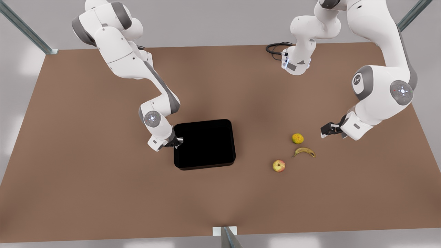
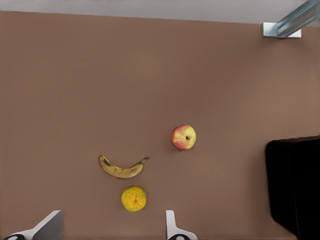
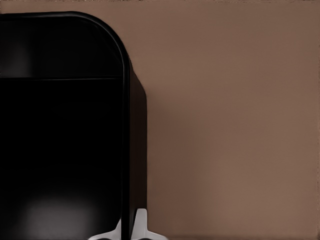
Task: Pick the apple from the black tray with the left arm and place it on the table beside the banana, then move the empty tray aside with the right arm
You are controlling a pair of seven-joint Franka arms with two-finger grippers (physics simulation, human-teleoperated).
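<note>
Since the apple (image 1: 278, 165) already sits on the table (image 1: 103, 193) near the banana (image 1: 304, 152), only the empty black tray (image 1: 204, 144) is left; right gripper (image 1: 177, 141) pinches its wall, left gripper (image 1: 325, 131) hangs wide open, idle.

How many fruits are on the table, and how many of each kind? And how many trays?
Apple: 1
Banana: 1
Round yellow-green fruit: 1
Black tray: 1, with nothing in it
Total: 4 things, 3 of them fruits, all on the table.
</note>
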